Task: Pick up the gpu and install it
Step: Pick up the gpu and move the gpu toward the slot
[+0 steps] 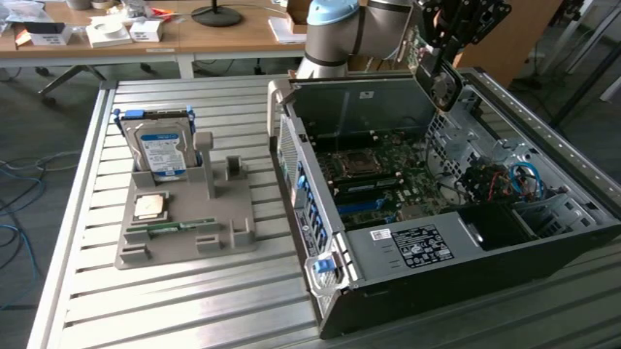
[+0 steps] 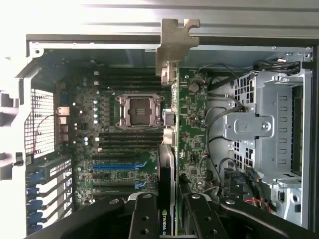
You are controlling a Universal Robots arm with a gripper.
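- Gripper (image 1: 451, 40) (image 2: 172, 219): clenched on the gpu, one finger (image 2: 144, 216) on each face of the card.
- Gpu (image 1: 441, 80) (image 2: 167, 169): held on edge above the far end of the case, silver bracket pointing away from the gripper; not seated in a slot.
- Case (image 1: 291, 145): lies open side up along the worktop's edge at the exterior view's right.
- Motherboard (image 1: 388, 174) (image 2: 124, 149): on the case floor, with the CPU socket (image 2: 138, 110) and blue slots (image 2: 117, 167) uncovered.
- Grey tray (image 1: 223, 218): near the worktop's (image 1: 194, 305) middle, beside the case, with a hard drive (image 1: 160, 149) standing upright at its far end.
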